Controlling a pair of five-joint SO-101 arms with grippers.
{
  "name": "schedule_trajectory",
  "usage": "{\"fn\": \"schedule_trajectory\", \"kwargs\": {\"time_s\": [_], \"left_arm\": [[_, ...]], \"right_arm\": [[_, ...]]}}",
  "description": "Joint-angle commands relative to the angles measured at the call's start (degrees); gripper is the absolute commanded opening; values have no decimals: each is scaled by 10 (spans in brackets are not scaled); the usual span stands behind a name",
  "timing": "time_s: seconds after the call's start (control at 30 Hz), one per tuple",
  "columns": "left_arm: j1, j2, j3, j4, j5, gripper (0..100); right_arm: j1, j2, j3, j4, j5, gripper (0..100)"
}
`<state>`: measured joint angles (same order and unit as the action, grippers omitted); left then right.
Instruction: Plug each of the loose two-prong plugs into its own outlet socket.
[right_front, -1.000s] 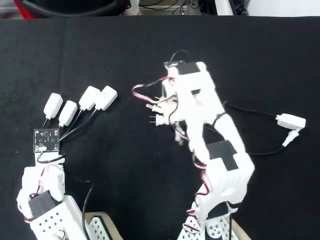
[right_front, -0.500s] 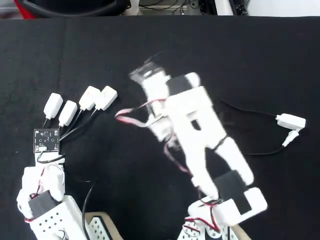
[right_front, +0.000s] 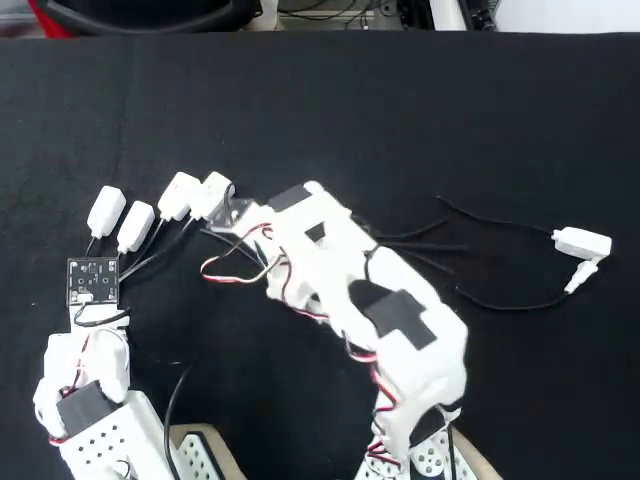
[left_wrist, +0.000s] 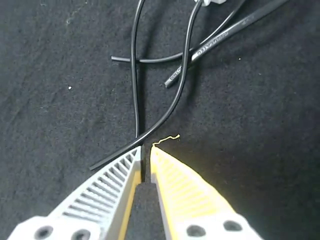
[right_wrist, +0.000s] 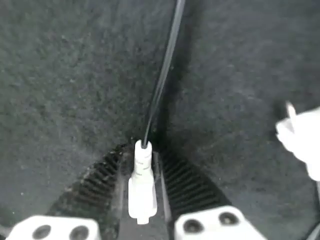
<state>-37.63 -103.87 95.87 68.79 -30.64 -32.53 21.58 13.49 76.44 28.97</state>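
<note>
The plug (right_wrist: 141, 182) I'm carrying is clenched in the right pincer (right_wrist: 142, 150), its lead (right_wrist: 165, 65) running out ahead over the dark cloth. A second ago I had it over the middle of the worktop (right_front: 400, 100). Now the arm has swung across, and the pincer tip lies well short of the nearest socket (right_front: 216, 189), the end one of a row of four white ones. I judge that I am about to let the plug go on the cloth. The second plug (right_front: 580, 243) lies untouched, well apart on the other side. My left pincer (left_wrist: 145, 159) has not moved. It is clamped on a black cable (left_wrist: 134, 75) that seems to run from the sockets, probably steadying them.
</note>
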Motion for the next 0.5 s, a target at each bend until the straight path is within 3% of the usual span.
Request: {"fn": "schedule_trajectory", "kwargs": {"time_s": [0.0, 0.13, 0.47], "left_arm": [[7, -5, 0, 2, -7, 48], [7, -5, 0, 2, -7, 48], [7, -5, 0, 2, -7, 48]], "right_arm": [[-5, 27, -47, 36, 8, 70], [-15, 36, -76, 93, 10, 168], [-22, 36, -121, 171, 11, 138]]}}
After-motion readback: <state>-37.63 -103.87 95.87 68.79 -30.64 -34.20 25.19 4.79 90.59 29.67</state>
